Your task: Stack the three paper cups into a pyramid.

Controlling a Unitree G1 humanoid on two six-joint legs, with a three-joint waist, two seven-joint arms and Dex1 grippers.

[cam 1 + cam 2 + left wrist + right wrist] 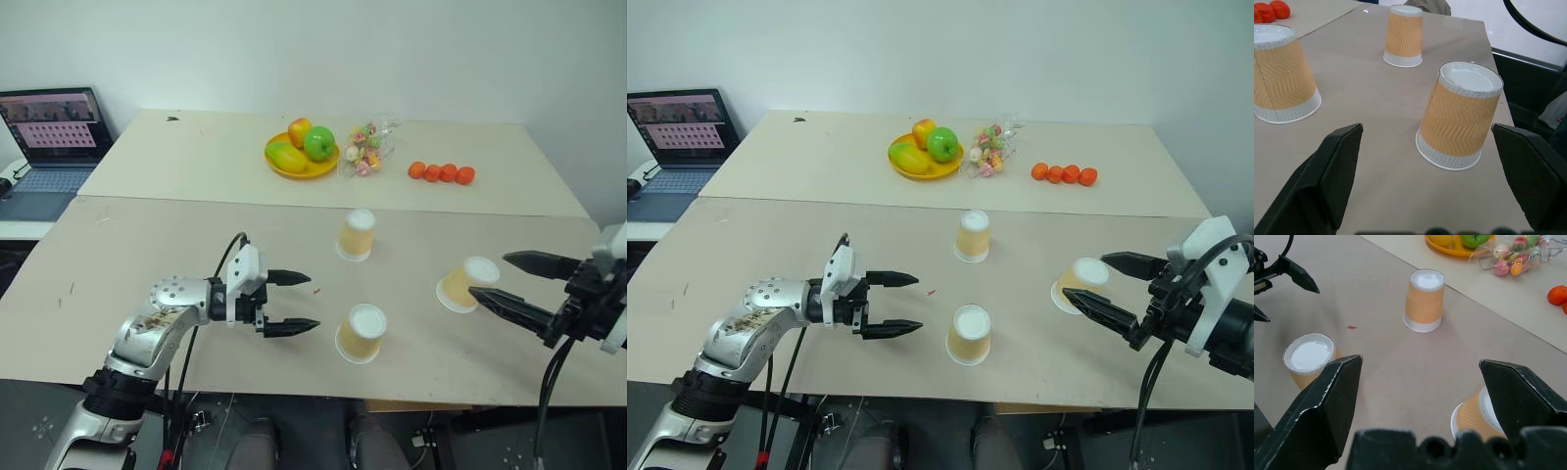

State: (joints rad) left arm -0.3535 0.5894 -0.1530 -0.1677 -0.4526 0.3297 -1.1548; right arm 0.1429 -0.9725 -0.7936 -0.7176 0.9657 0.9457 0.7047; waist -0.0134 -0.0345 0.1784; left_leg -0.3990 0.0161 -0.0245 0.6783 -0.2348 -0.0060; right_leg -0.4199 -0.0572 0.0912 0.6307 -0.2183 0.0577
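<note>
Standing cups [361,333]: three upside down, apart, on the near table.
Left fingers [290,303]: released.
Right fingers [509,284]: released.

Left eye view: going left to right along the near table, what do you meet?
Left gripper → near cup → right cup → right gripper.
</note>
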